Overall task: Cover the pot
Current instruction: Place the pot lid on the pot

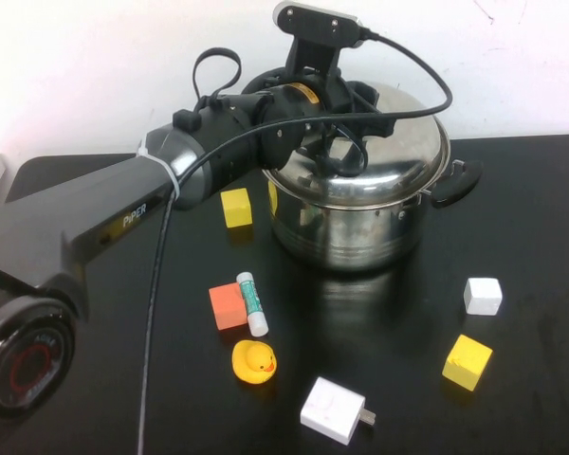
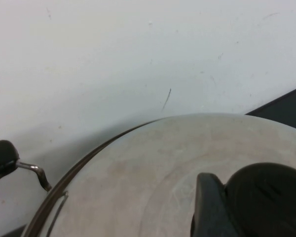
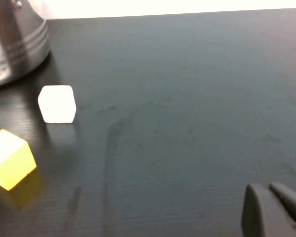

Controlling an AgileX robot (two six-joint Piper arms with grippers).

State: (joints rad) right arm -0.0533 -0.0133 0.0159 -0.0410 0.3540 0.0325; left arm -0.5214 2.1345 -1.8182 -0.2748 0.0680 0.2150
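Observation:
The large steel pot [image 1: 346,232] stands at the back middle of the black table, with a black side handle [image 1: 455,182] on its right. The domed steel lid [image 1: 398,152] lies over the pot's mouth; I cannot tell if it rests fully on the rim. My left gripper [image 1: 346,142] is above the lid, shut on the lid's black knob [image 2: 269,195], with one finger [image 2: 207,207] pressed against it. The lid's dome [image 2: 138,182] fills the lower part of the left wrist view. My right gripper [image 3: 274,207] is shut and empty, low over bare table to the right of the pot [image 3: 15,44].
A yellow cube [image 1: 235,207] sits left of the pot. An orange cube [image 1: 228,305], a glue stick [image 1: 252,303], a rubber duck [image 1: 254,361] and a white adapter [image 1: 334,409] lie in front. A white cube [image 1: 483,296] and a yellow cube [image 1: 468,361] are front right.

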